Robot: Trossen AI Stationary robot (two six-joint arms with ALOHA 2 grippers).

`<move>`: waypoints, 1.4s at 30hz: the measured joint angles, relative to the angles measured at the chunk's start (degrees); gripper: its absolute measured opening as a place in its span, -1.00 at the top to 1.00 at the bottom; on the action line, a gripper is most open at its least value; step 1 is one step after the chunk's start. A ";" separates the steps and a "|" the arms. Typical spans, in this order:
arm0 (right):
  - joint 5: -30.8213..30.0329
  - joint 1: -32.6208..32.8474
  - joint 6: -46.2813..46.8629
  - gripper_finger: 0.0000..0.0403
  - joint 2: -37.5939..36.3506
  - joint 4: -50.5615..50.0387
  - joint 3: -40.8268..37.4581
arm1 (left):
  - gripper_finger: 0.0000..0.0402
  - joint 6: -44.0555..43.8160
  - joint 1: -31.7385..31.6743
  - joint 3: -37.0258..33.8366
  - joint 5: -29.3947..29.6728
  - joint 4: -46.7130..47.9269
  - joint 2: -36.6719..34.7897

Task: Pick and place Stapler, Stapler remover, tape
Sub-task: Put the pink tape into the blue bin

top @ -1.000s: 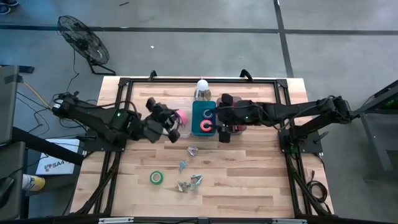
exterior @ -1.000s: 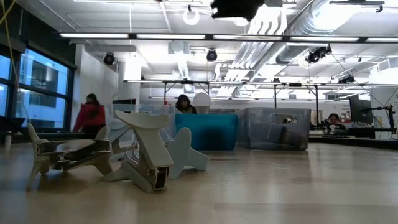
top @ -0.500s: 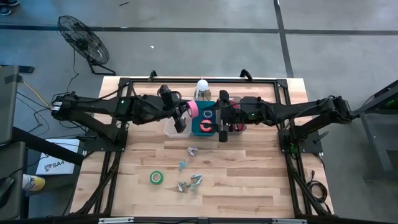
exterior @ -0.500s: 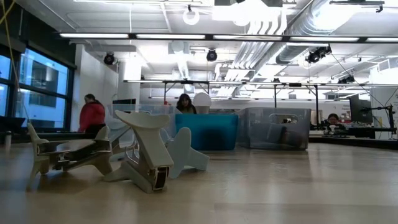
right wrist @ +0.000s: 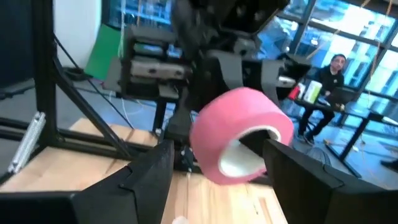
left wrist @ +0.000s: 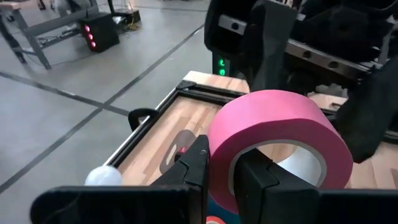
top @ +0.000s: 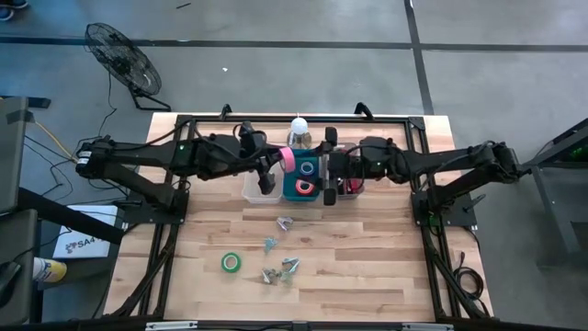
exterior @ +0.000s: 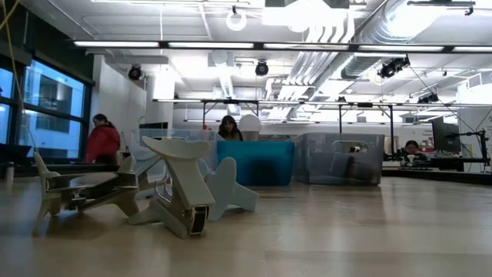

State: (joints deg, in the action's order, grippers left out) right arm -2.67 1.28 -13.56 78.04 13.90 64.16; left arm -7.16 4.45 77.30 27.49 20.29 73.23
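Handover step: left tool (left wrist: 221, 171) grips pink ring-shaped tape roll (top: 286, 159) above teal bin (top: 300, 177), bench 12 o'clock. Next: right tool takes the roll. Right tool (right wrist: 214, 180) open, empty, alongside.

My left gripper (left wrist: 222, 174) pinches a pink tape roll (left wrist: 277, 134) through its wall, one finger inside the pale core, the roll raised off the table. Directly beneath it another tape roll (top: 304, 188), reddish, lies flat. A green tape roll (top: 231, 263) lies flat on the wood, well apart from my left gripper and nearer the table's front.
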 joint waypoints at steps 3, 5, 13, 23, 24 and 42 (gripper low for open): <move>0.45 0.07 0.00 -0.19 0.55 1.72 0.00 | 0.81 0.08 0.00 0.00 0.61 -0.12 0.00; 0.55 0.26 0.18 -0.19 1.30 2.20 0.00 | 0.81 0.43 0.02 -0.02 1.60 0.02 0.00; 1.28 0.28 1.55 -0.19 3.82 7.46 0.00 | 0.81 1.45 0.04 -0.04 2.61 -0.34 -0.22; -0.08 -0.28 3.11 -0.19 3.89 5.88 0.00 | 0.81 1.43 0.03 -0.07 2.61 -0.42 -0.07; -0.58 -0.26 3.24 -0.19 3.89 5.63 0.02 | 0.81 1.37 0.04 -0.07 2.54 -0.68 -0.05; 2.14 -0.35 5.63 -0.19 4.22 3.91 -0.04 | 0.81 1.40 0.15 0.00 1.91 -0.72 -0.04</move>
State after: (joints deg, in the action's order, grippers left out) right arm -0.52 0.93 -7.94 82.26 17.81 64.12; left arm -5.76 4.60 77.30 29.41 19.57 73.19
